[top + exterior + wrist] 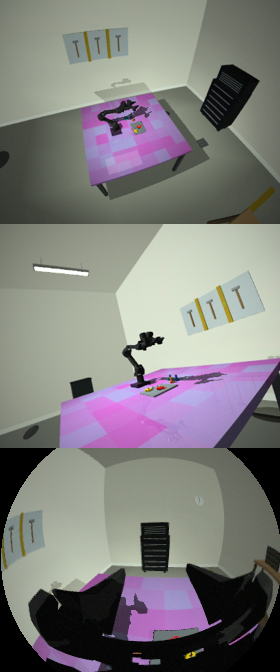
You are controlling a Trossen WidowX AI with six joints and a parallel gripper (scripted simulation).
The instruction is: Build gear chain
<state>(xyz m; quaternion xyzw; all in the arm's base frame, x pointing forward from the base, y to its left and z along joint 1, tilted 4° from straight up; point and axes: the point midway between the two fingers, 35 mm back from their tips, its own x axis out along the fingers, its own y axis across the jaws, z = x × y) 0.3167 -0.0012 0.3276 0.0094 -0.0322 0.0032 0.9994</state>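
Gear board (142, 131) (156, 394) (161, 633): lying on the worktop (123, 167) (115, 419) (152, 583), carrying red gear (138, 126) (160, 387) and yellow gear (135, 131) (148, 389) (190, 655). Claw (136, 104) (162, 339) (156, 569): hanging released, away from it. Risk: orange gear (133, 120) (172, 380), standing close beside its neighbours, inviting a knock during grasping.

Red gear (138, 126) and yellow gear (135, 131) on grey board (142, 132); pincer (135, 105) raised.
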